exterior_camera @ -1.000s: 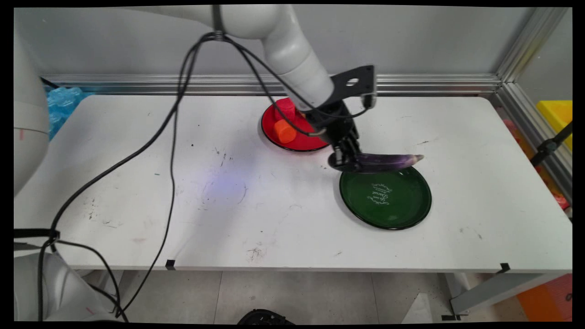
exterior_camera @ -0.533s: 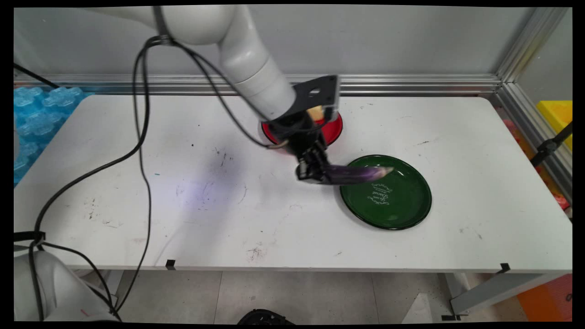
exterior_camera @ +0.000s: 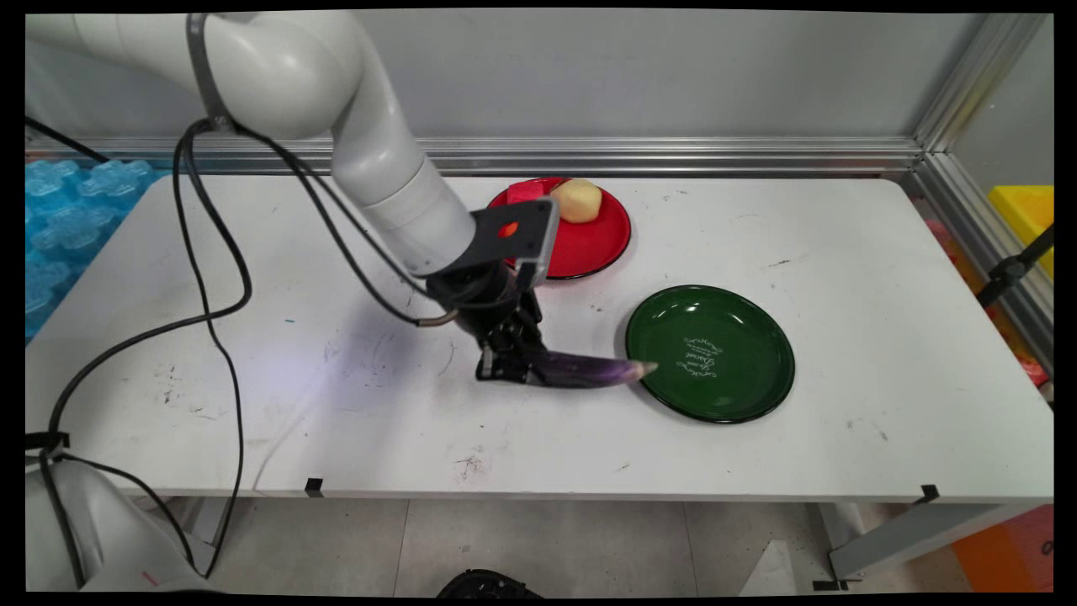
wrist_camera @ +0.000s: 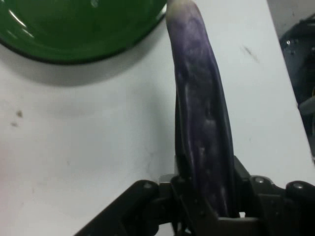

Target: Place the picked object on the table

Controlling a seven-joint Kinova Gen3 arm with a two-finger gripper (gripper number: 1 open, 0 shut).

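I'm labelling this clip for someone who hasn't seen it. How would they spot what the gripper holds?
Find the green plate on the white table; just left of its rim the black gripper is shut on a long eggplant. It is the only slender, dark purple thing, its pale tip pointing at the plate, unlike the round food on the red plate.

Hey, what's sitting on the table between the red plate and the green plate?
Nothing: in the main view the stretch of white table between the red plate and the green plate is bare but for a few dark scuff marks.
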